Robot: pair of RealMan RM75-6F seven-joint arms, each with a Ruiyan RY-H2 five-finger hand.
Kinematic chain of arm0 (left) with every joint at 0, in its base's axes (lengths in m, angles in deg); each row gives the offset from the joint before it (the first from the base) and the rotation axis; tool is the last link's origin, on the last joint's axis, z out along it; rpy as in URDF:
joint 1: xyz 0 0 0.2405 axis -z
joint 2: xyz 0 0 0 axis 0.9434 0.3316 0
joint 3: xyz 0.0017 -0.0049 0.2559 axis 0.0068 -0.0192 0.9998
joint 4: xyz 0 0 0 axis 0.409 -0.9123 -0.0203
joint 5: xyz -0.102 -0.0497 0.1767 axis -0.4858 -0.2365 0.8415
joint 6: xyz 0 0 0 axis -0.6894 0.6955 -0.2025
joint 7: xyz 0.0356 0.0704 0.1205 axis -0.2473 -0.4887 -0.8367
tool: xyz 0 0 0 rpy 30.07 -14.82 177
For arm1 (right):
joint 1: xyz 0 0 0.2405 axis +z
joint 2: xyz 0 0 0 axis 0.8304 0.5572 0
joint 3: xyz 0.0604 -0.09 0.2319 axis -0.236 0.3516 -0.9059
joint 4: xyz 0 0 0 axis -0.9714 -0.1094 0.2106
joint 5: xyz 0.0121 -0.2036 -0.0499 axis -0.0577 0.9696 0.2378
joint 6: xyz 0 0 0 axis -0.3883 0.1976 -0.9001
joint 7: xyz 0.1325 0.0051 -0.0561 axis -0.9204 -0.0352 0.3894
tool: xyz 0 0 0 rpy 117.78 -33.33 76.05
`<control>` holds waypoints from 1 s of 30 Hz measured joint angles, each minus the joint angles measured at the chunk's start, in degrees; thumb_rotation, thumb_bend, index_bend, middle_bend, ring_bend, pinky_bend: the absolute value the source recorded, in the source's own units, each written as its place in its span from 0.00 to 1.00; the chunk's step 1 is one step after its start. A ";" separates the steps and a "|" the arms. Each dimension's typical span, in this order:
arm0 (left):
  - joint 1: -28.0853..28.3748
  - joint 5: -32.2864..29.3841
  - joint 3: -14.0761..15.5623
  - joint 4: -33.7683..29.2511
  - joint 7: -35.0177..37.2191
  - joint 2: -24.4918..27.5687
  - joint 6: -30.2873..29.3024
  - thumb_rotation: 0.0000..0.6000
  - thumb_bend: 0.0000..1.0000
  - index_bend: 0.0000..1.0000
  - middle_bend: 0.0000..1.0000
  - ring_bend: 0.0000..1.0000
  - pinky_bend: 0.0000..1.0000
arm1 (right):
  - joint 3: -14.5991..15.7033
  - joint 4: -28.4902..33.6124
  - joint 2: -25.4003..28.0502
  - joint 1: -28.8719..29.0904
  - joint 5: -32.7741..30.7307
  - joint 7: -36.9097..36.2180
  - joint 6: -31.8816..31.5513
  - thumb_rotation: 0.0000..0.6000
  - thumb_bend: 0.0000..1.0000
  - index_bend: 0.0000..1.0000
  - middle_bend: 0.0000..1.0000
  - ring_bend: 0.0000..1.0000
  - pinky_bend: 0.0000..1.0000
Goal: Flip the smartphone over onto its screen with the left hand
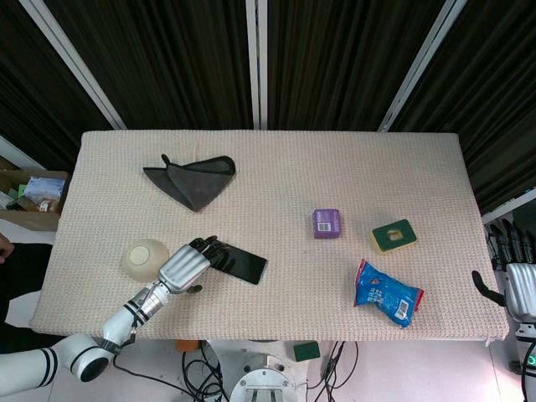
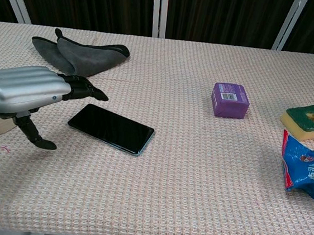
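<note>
1. Left hand [image 2: 22, 89] sits low over the table's [image 1: 276, 159] front-left, fingers [image 2: 84, 90] stretched out flat and close together, thumb hanging down, holding nothing.
2. Phone [image 2: 111, 128] lies flat, dark glossy face up, just right of that hand. In the head view the fingertips [image 1: 211, 249] reach over its near-left end; contact unclear.
3. Upside-down cream bowl [image 1: 146, 259] sits just left of the left hand's back.
4. Grey cloth [image 1: 193, 179] is folded, well behind the phone.
5. Purple box [image 2: 230, 100] is mid-table, well right of the phone.
6. Sponge [image 1: 393, 235], green top on yellow, lies right of the box.
7. Blue snack bag [image 1: 386, 295] lies in front of the sponge, near the table's front edge.
8. Right hand [image 1: 517, 280] is off the table's right edge, fingers pointing up and apart, nothing in it.
</note>
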 measured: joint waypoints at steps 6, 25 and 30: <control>1.23 -0.97 0.28 0.99 -0.40 -1.44 0.77 1.00 0.11 0.11 0.16 0.10 0.25 | 0.16 -0.72 0.02 -0.16 -0.17 -0.55 0.22 1.00 0.32 0.00 0.00 0.00 0.00; 4.75 -0.92 0.56 5.37 3.07 -5.39 0.65 1.00 0.16 0.15 0.23 0.14 0.29 | 0.32 -1.74 -0.41 -0.20 -0.31 -1.34 0.73 1.00 0.32 0.00 0.00 0.00 0.00; 5.77 -1.30 0.71 6.25 3.18 -6.15 1.67 1.00 0.16 0.15 0.23 0.14 0.29 | 0.42 -1.77 -0.36 -0.24 -0.49 -1.27 1.02 1.00 0.32 0.00 0.00 0.00 0.00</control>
